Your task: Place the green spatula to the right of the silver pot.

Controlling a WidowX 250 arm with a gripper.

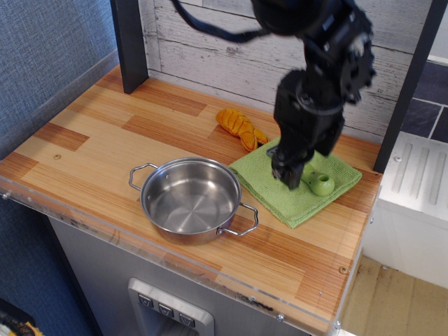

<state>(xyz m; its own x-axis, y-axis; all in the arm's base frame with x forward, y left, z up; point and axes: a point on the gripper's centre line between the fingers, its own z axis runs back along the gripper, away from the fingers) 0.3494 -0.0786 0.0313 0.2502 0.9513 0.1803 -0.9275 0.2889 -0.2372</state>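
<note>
The silver pot [191, 201] stands empty on the wooden counter near its front edge. The green spatula [319, 183] lies on a green folded cloth [294, 199] to the right of the pot. Only the end of its lime-green handle shows; its grey blade is hidden behind the arm. My black gripper [288, 175] hangs low right over the spatula's blade end. Its fingers point down and blur together, but they are open.
An orange toy [239, 128] lies behind the cloth near the white plank back wall. A dark post [129, 45] stands at the back left. The counter's right edge [364, 231] runs just beyond the cloth, with a white appliance [413, 182] past it.
</note>
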